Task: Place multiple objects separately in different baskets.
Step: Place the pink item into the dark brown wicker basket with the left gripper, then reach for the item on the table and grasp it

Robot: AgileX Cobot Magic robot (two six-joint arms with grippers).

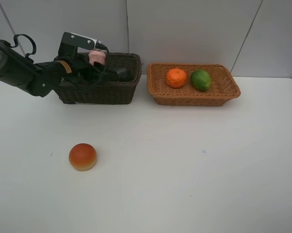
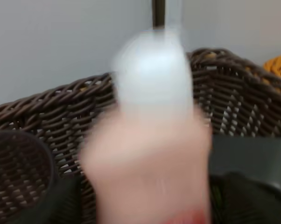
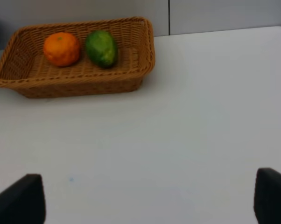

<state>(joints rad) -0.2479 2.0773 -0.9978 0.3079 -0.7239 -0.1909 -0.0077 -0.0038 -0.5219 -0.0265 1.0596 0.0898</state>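
We see the left gripper (image 1: 95,62) letting go of the pink squat bottle (image 2: 150,154), white-capped, between its fingers, into the dark basket (image 1: 121,90); the right gripper's (image 3: 147,198) fingers stand apart.

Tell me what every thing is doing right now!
pink bottle: being released by the left gripper into the dark basket.
orange: lying in the tan basket.
green fruit: lying beside the orange.
bun: sitting alone on the table.
right gripper: open, empty.

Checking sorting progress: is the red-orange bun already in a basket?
No, the red-orange bun sits on the bare white table, away from both baskets.
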